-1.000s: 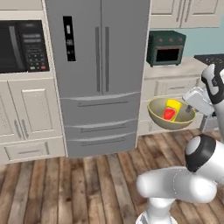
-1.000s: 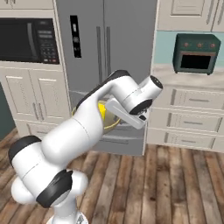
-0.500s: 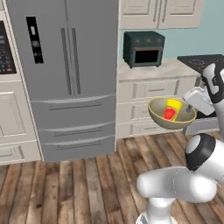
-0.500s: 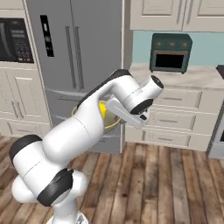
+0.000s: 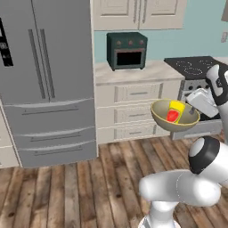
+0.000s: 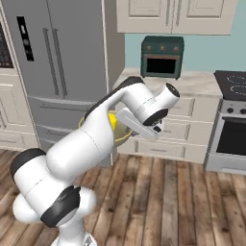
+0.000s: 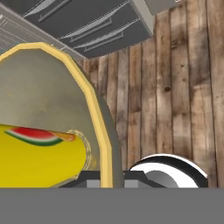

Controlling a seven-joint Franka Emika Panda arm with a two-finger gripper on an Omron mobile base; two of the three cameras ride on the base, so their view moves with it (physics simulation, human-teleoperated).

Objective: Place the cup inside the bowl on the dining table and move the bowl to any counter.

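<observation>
Our base has swung right; the beige marble-look counter (image 5: pixel 133 73) now faces us. Our tool (image 5: pixel 192 109) stays clamped on the wide olive-tan bowl (image 5: pixel 162 121), small yellow cup (image 5: pixel 175 110) inside; setting down remains.

Grey fridge (image 5: pixel 46 75), teal wall (image 5: pixel 196 38), cream cabinets (image 5: pixel 133 111) — dark toaster oven (image 5: pixel 127 50) on top, wood-plank floor (image 5: pixel 80 191)

A dark green toaster oven (image 5: pixel 127 50) stood on the beige counter (image 5: pixel 133 73) beside the black stovetop (image 5: pixel 194 66), above wooden flooring (image 5: pixel 67 187).

1 bowl (image 5: pixel 174 116), 1 cup (image 5: pixel 174 111) inside it, 1 refrigerator (image 5: pixel 46 80), 1 toaster oven (image 5: pixel 127 50), 1 stove (image 5: pixel 196 67), 1 counter (image 5: pixel 133 73).
</observation>
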